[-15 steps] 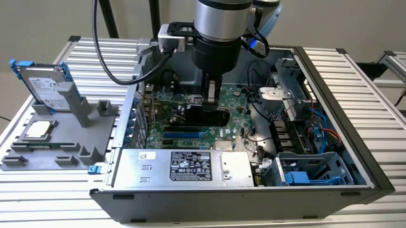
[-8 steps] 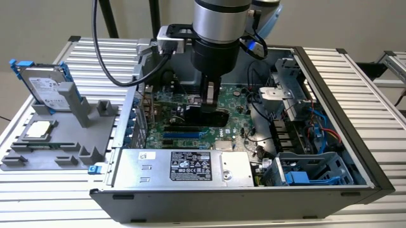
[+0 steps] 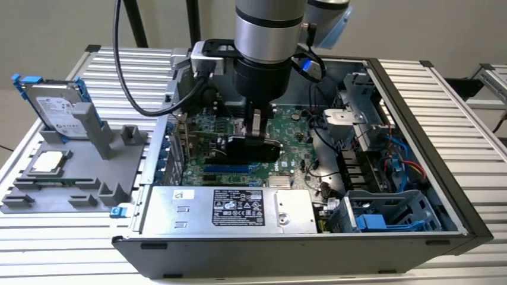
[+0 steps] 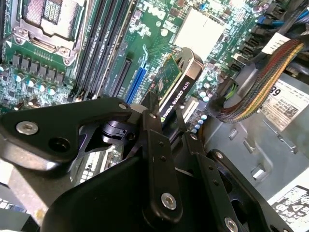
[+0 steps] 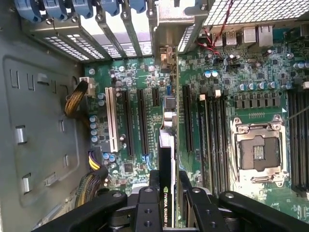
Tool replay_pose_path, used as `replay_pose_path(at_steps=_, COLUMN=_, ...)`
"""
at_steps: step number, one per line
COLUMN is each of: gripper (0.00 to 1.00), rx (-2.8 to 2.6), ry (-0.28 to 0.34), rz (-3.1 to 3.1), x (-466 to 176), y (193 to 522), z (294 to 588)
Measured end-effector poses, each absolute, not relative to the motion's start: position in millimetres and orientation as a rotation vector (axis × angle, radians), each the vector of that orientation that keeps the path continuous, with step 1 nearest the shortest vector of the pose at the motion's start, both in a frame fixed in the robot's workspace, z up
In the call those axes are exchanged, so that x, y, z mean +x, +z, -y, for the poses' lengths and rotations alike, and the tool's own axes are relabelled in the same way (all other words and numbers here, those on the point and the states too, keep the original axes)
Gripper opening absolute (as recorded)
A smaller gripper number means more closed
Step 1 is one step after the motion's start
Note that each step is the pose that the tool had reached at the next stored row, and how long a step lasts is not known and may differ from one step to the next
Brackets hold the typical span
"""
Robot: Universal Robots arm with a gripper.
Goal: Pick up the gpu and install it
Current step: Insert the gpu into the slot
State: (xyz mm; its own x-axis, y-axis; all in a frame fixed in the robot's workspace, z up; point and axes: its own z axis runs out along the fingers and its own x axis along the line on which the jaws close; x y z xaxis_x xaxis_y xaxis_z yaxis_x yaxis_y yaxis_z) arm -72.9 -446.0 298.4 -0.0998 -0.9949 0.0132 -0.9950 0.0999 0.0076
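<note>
Inside the open computer case [image 3: 443, 142], one arm reaches down over the green motherboard [image 3: 297, 139], and its gripper [image 3: 255, 133] is clamped on the gpu [image 3: 252, 149], one finger on each face of the card. The gpu stands on edge just above the board, roughly over the expansion slots; whether its edge already sits in a slot cannot be told.

Both wrist views look down along the fingers. In the second wrist view the gripper [image 4: 166, 126] pinches the gpu [image 4: 176, 87], whose green board and black cooler shroud both show, with one blue slot [image 4: 137, 79] and one black slot [image 4: 119, 77] on the motherboard beside it. A bundle of coloured wires [image 4: 260, 82] curves past near the power supply's labelled side. In the first wrist view the gpu [image 5: 166, 169] appears edge-on between the two fingers [image 5: 147, 205], pointing toward the case's rear bracket openings. One white slot [image 5: 112, 121] and several black slots lie alongside, four long memory slots [image 5: 215, 140] run next to them, and one empty processor socket [image 5: 258, 152] sits further along.

On the exterior view's left, outside the case, one grey holder tray [image 3: 59, 178] rests on the slatted table [image 3: 443, 95]. It carries one silver hard drive [image 3: 57, 110] standing upright with blue clips, and one small square processor chip [image 3: 46, 161] lying flat. One power supply [image 3: 230, 208] fills the case's near corner, beside one blue-trimmed drive cage [image 3: 388, 217].
</note>
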Motion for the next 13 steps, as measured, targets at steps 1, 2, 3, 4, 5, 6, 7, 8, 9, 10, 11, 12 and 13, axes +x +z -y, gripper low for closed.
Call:
replay_pose_path(at_steps=1, gripper=0.0, rx=2.101, ry=0.005, rz=2.316, x=-73.3, y=297.3, z=445.6)
replay_pose_path(at_steps=2, gripper=0.0, rx=2.105, ry=0.005, rz=2.312, x=-73.6, y=296.6, z=445.1)
replay_pose_path(at_steps=3, gripper=0.0, rx=2.11, ry=0.005, rz=2.307, x=-74.0, y=295.8, z=444.6)
replay_pose_path(at_steps=4, gripper=0.0, rx=2.117, ry=0.005, rz=2.301, x=-74.3, y=294.9, z=444.0)
replay_pose_path(at_steps=5, gripper=0.0, rx=2.122, ry=0.005, rz=2.297, x=-74.7, y=294.0, z=443.5)
replay_pose_path(at_steps=6, gripper=0.0, rx=2.126, ry=0.006, rz=2.292, x=-75.2, y=293.2, z=443.0)
replay_pose_path(at_steps=7, gripper=0.0, rx=2.129, ry=0.006, rz=2.29, x=-75.8, y=292.5, z=442.6)
replay_pose_path(at_steps=8, gripper=0.0, rx=2.129, ry=0.006, rz=2.29, x=-76.3, y=292.0, z=442.2)
replay_pose_path(at_steps=9, gripper=0.0, rx=2.129, ry=0.006, rz=2.29, x=-76.7, y=291.6, z=441.7)
replay_pose_path(at_steps=10, gripper=0.0, rx=2.129, ry=0.006, rz=2.29, x=-77.1, y=291.3, z=441.2)
replay_pose_path(at_steps=11, gripper=0.0, rx=2.129, ry=0.006, rz=2.29, x=-77.6, y=290.9, z=440.9)
replay_pose_path(at_steps=12, gripper=0.0, rx=2.129, ry=0.006, rz=2.29, x=-78.3, y=290.5, z=440.7)
replay_pose_path(at_steps=13, gripper=0.0, rx=2.129, ry=0.006, rz=2.29, x=-79.0, y=289.9, z=440.6)
